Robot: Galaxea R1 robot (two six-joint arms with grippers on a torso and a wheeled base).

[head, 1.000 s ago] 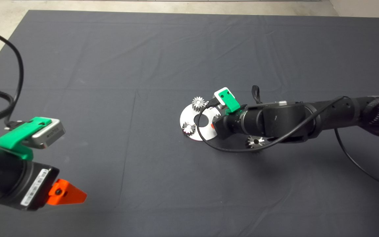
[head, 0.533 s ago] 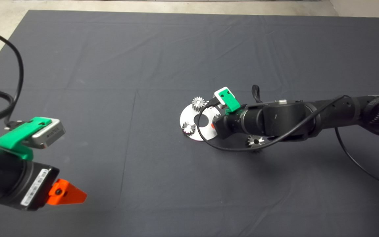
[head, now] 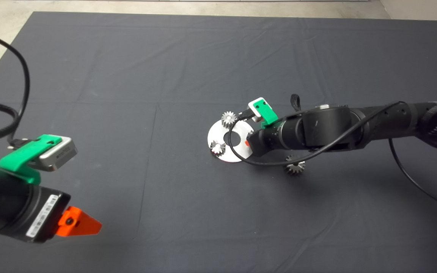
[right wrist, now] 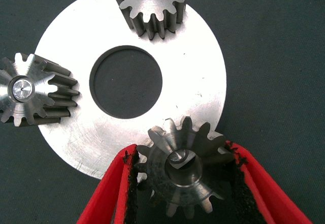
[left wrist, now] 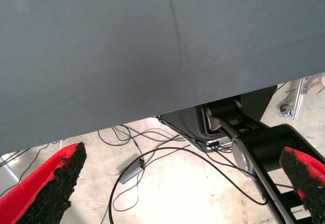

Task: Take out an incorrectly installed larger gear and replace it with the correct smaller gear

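I see my right pincer (right wrist: 183, 183) clamped, black pads on either side, on the smaller gear (right wrist: 184, 165), dull steel with flared teeth, at the round disc (right wrist: 198, 82)'s right edge, the larger gear (head: 294, 167) lying on the mat (head: 165, 76) right of the disc, my left pincer (left wrist: 177, 183) spread apart at near left.

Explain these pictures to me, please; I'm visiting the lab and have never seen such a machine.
It is a two-armed robot working over a dark mat. One picture looks down from above; the other two come from a camera on each wrist. The right gripper has its red fingers closed around the smaller gear, which sits at the rim of a round metal plate that also carries two other gears. The larger gear lies loose on the mat near that arm. The left gripper waits open at the lower left, its camera seeing floor and cables.
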